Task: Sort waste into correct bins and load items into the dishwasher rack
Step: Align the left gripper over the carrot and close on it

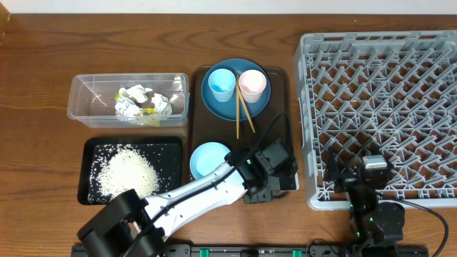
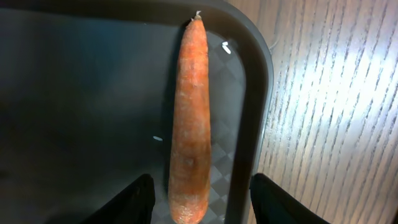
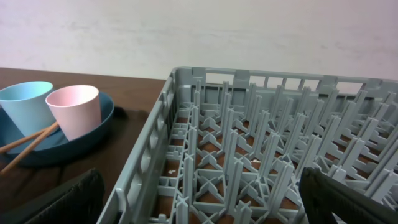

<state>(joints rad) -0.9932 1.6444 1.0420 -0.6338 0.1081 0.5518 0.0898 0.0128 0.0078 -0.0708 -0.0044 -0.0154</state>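
Note:
In the left wrist view a small orange carrot [image 2: 189,118] lies on the brown serving tray [image 2: 74,106], close along its rim. My left gripper [image 2: 199,199] is open, one finger on each side of the carrot's thick end, not touching it. Overhead, the left gripper [image 1: 270,178] hangs over the tray's front right corner and hides the carrot. The round blue plate [image 1: 214,100] holds the light blue cup [image 1: 220,83], the pale pink cup [image 1: 252,84] and the chopsticks [image 1: 243,114]. The light blue bowl [image 1: 208,158] stands in front of the plate. My right gripper [image 3: 199,199] is open and empty over the front left part of the grey dishwasher rack [image 1: 385,93].
The clear tub [image 1: 86,96] at the back left holds crumpled paper [image 1: 136,96] and the wrapper [image 1: 150,114]. The black tray [image 1: 168,153] in front of it holds rice [image 1: 127,171]. The right wrist view shows the cups [image 3: 74,109] left of the rack [image 3: 261,143].

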